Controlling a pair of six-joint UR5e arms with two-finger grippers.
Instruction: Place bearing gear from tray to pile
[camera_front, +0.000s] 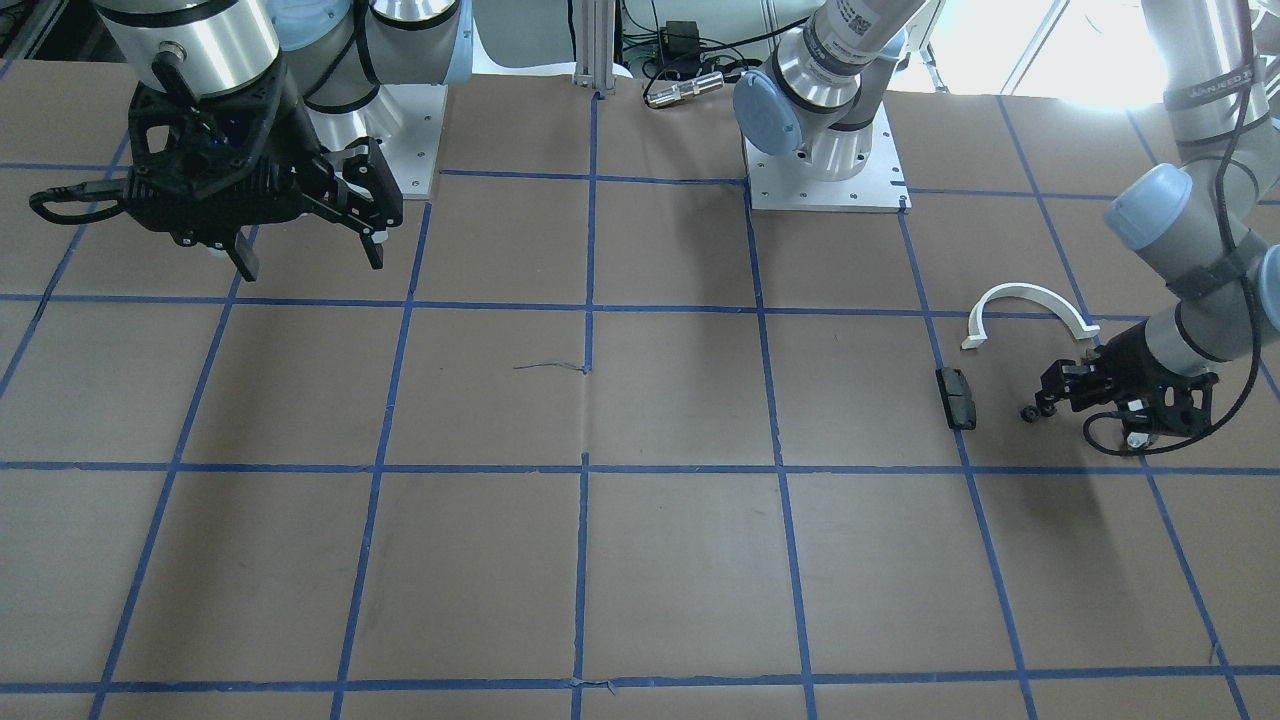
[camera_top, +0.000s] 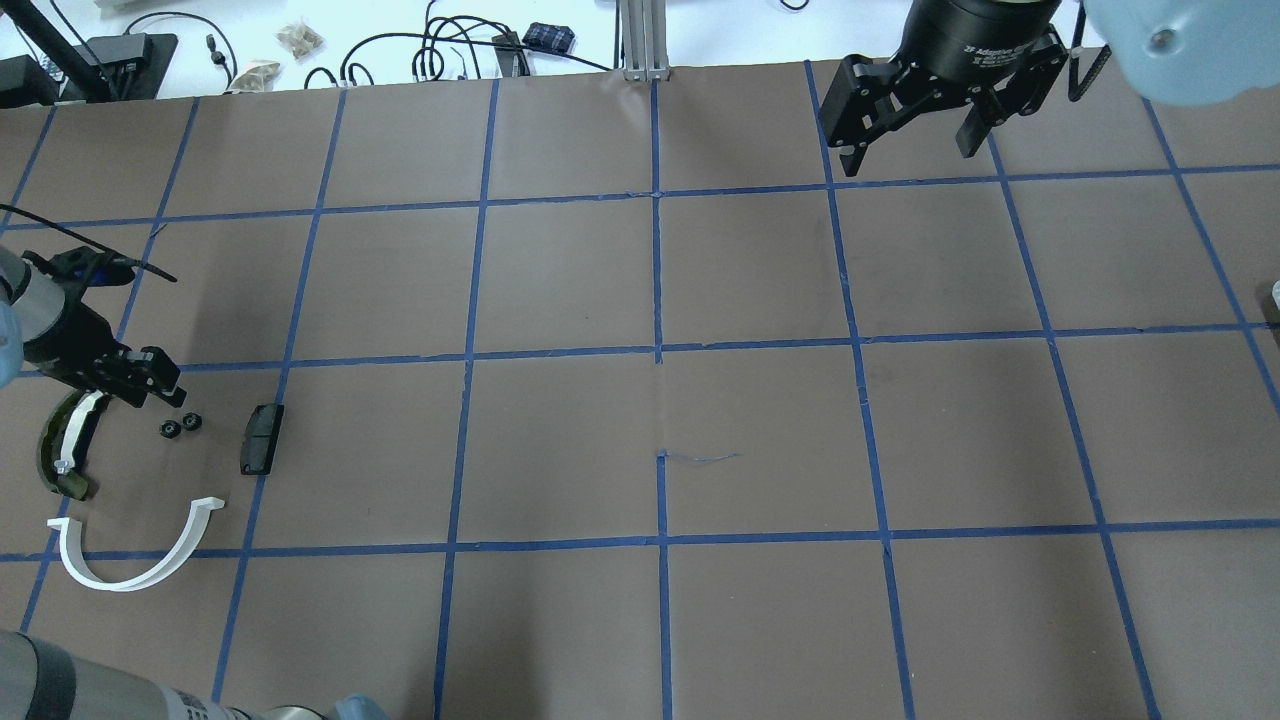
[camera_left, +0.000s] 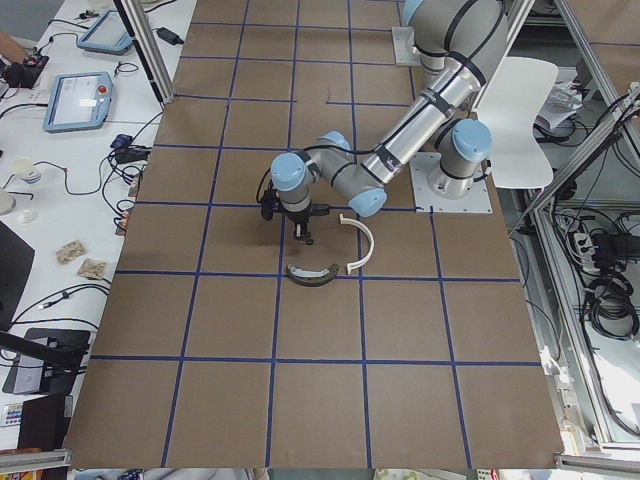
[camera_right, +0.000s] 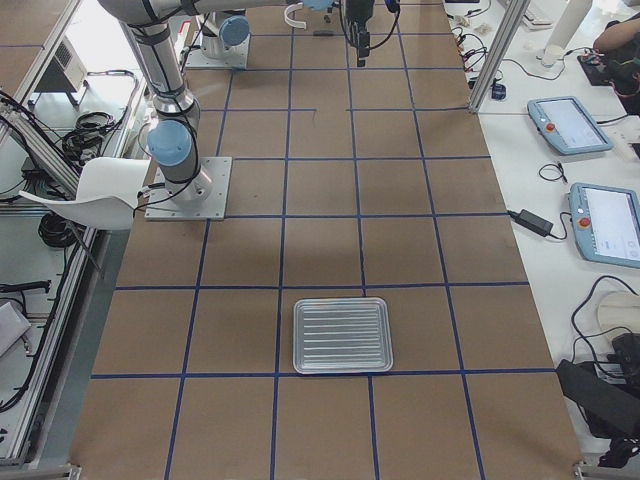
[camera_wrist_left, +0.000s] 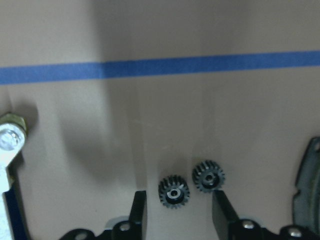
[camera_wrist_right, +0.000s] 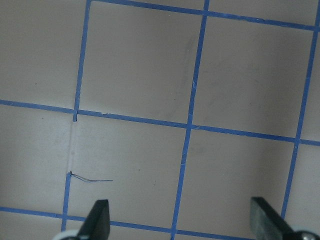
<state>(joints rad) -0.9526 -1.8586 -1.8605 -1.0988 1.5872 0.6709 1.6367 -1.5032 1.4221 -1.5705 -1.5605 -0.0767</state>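
Observation:
Two small black bearing gears (camera_wrist_left: 174, 191) (camera_wrist_left: 208, 176) lie side by side on the brown table. They also show in the overhead view (camera_top: 181, 425). My left gripper (camera_wrist_left: 177, 212) is open and low over them; one gear lies in the gap at its fingertips, touching neither. The pile around them is a white half-ring arc (camera_top: 130, 560), an olive-green curved piece (camera_top: 65, 450) and a black block (camera_top: 262, 438). The metal tray (camera_right: 340, 335) lies far off at the table's right end, with nothing on it. My right gripper (camera_top: 905, 130) is open and empty, held high.
Blue tape lines (camera_top: 657, 350) divide the table into squares. The arm bases (camera_front: 825, 185) stand at the robot's edge. Cables and small bags (camera_top: 300, 40) lie beyond the far edge. A thin thread (camera_top: 700, 458) lies near the middle.

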